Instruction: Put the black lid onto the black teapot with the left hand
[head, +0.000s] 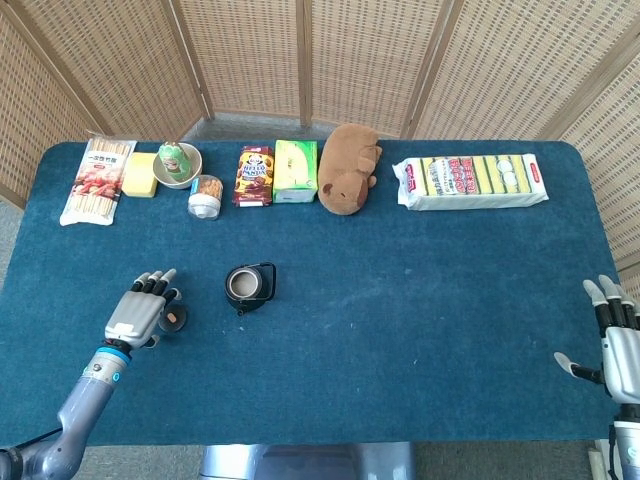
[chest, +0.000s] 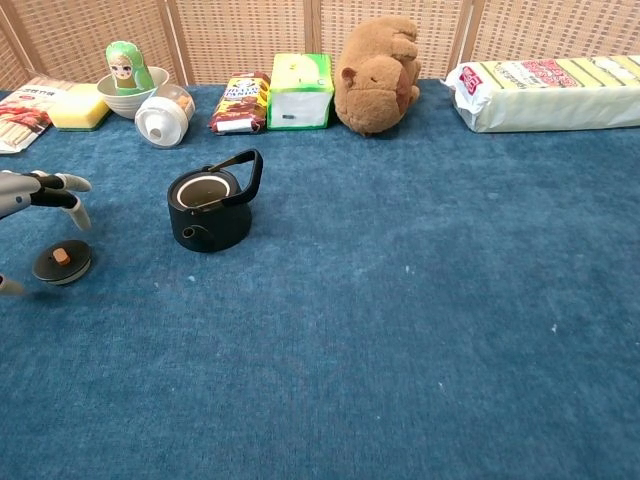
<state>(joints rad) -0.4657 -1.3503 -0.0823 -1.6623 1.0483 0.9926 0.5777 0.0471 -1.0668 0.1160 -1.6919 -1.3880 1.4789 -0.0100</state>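
The black teapot (head: 249, 285) (chest: 210, 208) stands open-topped on the blue table, its handle tilted back. Left of it lies the black lid (chest: 62, 263) (head: 176, 319) with an orange knob, flat on the cloth. My left hand (head: 142, 308) (chest: 35, 192) hovers above and just left of the lid, fingers spread and apart, holding nothing. In the head view it partly covers the lid. My right hand (head: 618, 345) is held open at the table's right edge, far from both.
Along the back edge stand a chopstick packet (head: 96, 178), a yellow sponge (head: 140, 173), a bowl with a green doll (head: 179, 161), a tipped jar (head: 205, 194), a biscuit box (head: 254, 175), a green tissue box (head: 295, 170), a plush capybara (head: 349, 168) and a long cake pack (head: 468, 180).
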